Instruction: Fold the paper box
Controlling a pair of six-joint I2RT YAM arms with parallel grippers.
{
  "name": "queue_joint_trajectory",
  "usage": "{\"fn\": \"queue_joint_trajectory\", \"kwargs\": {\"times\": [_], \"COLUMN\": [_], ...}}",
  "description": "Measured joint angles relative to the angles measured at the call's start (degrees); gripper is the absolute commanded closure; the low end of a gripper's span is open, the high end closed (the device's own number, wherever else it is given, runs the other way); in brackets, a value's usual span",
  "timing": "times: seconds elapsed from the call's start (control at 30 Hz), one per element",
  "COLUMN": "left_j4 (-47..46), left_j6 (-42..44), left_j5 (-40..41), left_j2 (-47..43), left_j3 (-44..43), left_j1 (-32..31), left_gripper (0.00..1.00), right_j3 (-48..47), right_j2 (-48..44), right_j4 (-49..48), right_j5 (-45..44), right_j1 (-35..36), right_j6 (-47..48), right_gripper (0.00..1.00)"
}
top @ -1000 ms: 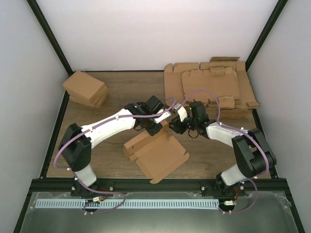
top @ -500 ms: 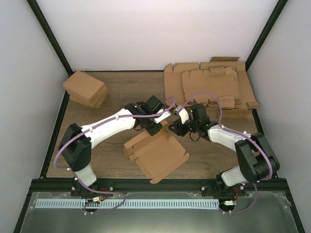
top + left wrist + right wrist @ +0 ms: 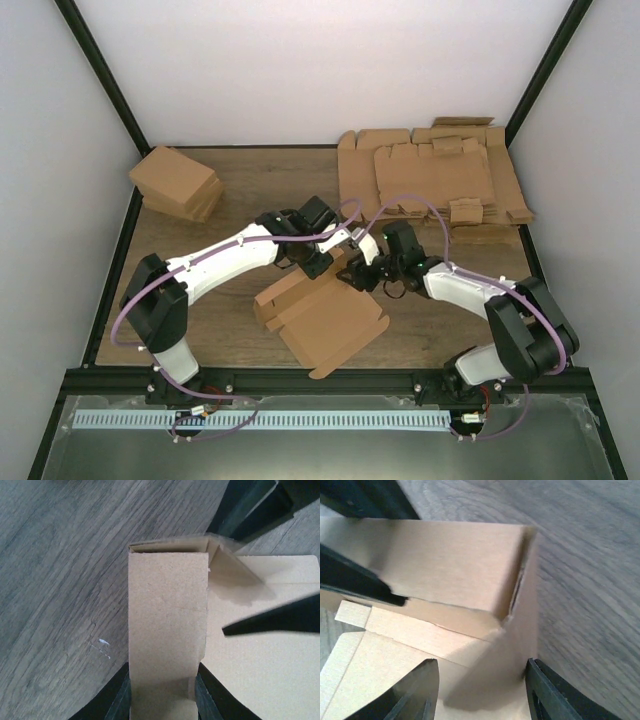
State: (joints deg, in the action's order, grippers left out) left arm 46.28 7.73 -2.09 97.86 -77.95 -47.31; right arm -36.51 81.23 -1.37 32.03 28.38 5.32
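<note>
The paper box [image 3: 330,325] lies mid-table, a brown die-cut sheet with its far-left side wall folded upright. My left gripper [image 3: 318,265] is at that wall's far end; in the left wrist view [image 3: 162,700] its jaws are shut on the upright double wall [image 3: 167,620]. My right gripper [image 3: 358,277] is just right of it at the box's far corner. In the right wrist view [image 3: 482,695] it is open, straddling a raised end flap [image 3: 520,645] that leans near its right finger [image 3: 550,695]. The left gripper's dark finger [image 3: 355,580] shows there too.
A thick pile of flat cardboard sheets [image 3: 440,185] lies at the back right. A pile of compact brown cartons [image 3: 178,183] sits at the back left. Black frame posts and white walls bound the wooden table [image 3: 230,330].
My right gripper has moved nearer, to the box's far corner beside the left gripper. The left gripper and the box have stayed in place.
</note>
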Motion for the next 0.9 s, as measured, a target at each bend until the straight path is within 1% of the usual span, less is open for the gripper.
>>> {"fn": "queue_joint_trajectory", "kwargs": {"times": [0.1,0.33,0.37,0.4,0.47,0.63,0.77,0.9], "left_j4": [-0.04,-0.11,-0.11,-0.11,-0.11,0.09,0.24,0.2], "left_j6": [0.0,0.0,0.02,0.02,0.0,0.15,0.17,0.24], "left_j5": [-0.42,-1.01,-0.98,-1.01,-0.98,-1.51,-2.38,-2.51], "left_j2": [0.0,0.0,0.0,0.0,0.0,0.0,0.0,0.0], "left_j3": [0.0,0.0,0.0,0.0,0.0,0.0,0.0,0.07], "left_j1": [-0.02,-0.02,-0.02,-0.02,-0.02,-0.04,-0.11,-0.11], "left_gripper": [0.74,0.74,0.74,0.74,0.74,0.74,0.74,0.74], "right_j3": [0.0,-0.04,-0.07,-0.07,-0.07,1.66,3.98,4.02], "right_j2": [-0.02,-0.07,-0.02,-0.02,-0.02,-2.29,-6.88,-8.92], "right_j4": [0.0,0.04,0.04,0.04,0.07,-0.26,-0.28,-0.79], "right_j5": [0.96,0.85,0.9,1.01,1.84,4.15,4.37,5.44], "right_j1": [1.11,1.05,1.07,1.05,1.05,0.9,0.9,-0.37], "right_j6": [0.07,0.42,0.57,0.68,0.74,-0.76,-1.95,-3.45], "right_gripper": [0.49,0.49,0.47,0.42,0.36,0.29,0.28,0.29]}}
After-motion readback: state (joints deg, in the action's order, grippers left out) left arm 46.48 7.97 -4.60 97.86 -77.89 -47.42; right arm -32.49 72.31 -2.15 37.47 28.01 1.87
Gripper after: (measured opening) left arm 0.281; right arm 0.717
